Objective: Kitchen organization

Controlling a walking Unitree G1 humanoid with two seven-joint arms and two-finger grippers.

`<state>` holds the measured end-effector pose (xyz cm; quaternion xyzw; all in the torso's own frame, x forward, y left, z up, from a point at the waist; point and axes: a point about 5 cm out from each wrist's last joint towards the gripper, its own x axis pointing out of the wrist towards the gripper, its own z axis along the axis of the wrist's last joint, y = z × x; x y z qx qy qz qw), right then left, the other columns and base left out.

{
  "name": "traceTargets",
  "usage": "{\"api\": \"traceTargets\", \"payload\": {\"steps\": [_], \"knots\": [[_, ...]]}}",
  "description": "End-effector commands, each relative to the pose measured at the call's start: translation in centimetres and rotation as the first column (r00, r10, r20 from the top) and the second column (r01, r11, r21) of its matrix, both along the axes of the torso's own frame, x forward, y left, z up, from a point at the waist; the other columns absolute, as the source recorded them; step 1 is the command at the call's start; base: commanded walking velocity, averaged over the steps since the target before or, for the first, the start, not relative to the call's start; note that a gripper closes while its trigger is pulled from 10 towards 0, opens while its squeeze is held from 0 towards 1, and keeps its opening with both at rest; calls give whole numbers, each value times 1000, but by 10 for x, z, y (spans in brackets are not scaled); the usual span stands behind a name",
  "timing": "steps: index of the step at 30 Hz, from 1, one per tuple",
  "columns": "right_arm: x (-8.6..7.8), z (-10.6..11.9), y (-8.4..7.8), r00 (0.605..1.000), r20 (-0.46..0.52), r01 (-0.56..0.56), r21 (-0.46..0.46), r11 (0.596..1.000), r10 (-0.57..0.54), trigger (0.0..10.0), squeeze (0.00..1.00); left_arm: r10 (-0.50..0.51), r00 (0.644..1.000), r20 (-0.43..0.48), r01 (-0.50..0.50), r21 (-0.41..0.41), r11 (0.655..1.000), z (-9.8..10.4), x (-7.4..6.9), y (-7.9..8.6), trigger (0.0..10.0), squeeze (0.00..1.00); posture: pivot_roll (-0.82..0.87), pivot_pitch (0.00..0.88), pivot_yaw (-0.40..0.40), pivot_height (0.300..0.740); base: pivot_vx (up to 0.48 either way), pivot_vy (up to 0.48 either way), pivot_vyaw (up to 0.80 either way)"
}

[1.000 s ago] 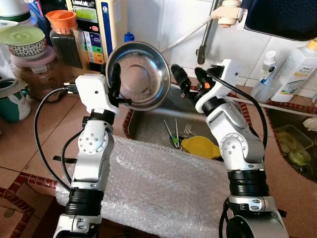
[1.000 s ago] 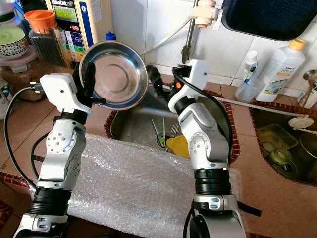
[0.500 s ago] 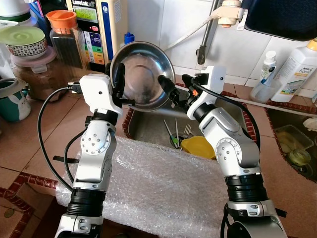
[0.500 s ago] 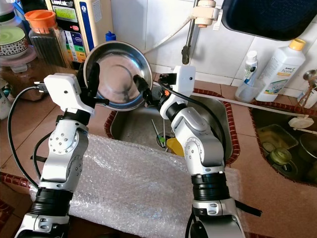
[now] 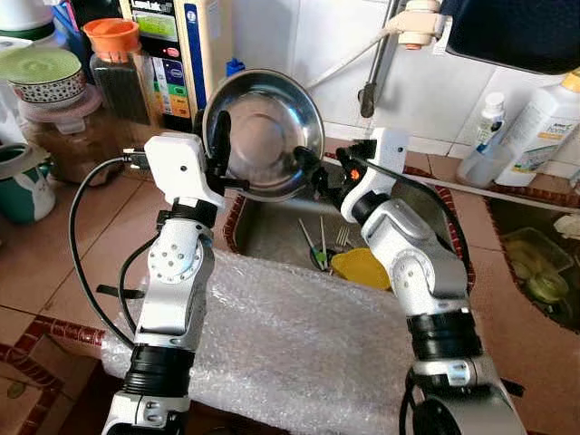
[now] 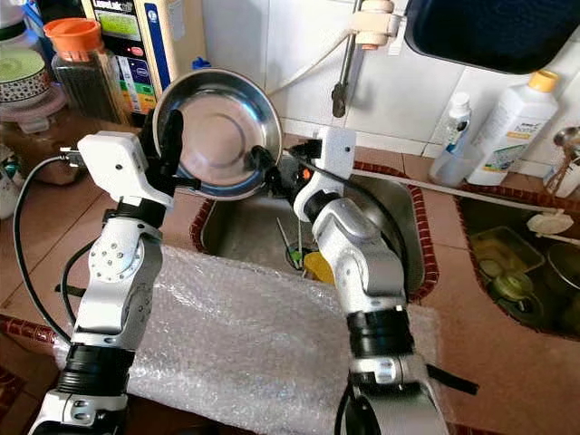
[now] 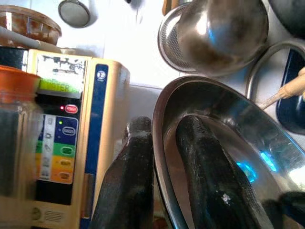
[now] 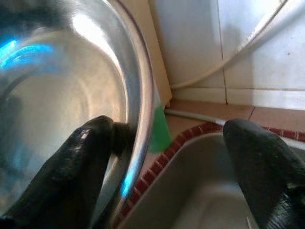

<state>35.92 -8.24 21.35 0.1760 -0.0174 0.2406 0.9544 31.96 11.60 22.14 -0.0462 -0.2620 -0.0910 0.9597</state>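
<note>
Bowl (image 7: 224,143) rim between left hand (image 7: 164,157) fingers

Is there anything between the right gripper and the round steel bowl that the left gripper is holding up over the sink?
Nothing visible. The right gripper is open and straddles the rim of the round steel bowl, one finger inside, the other outside over the sink. The left gripper clamps the opposite rim.
</note>
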Motion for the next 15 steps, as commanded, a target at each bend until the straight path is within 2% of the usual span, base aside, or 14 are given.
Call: {"api": "traceTargets", "payload": {"steps": [1, 8, 15], "knots": [[2, 4, -2, 1000, 11, 0, 16, 1000, 0, 0, 0, -31, 999, 23, 31, -7, 999, 5, -3, -4, 0, 0, 91, 24, -40, 740, 0, 0, 0], [5, 6, -1, 1000, 14, -8, 32, 999, 8, 0, 0, -65, 998, 15, 66, -24, 998, 5, -3, -9, 0, 0, 92, 18, -43, 740, 0, 0, 0], [6, 7, -3, 1000, 14, -6, 42, 999, 6, 0, 0, -65, 998, -1, 65, -31, 997, 1, -2, -7, 0, 0, 92, 14, -43, 740, 0, 0, 0]]}}
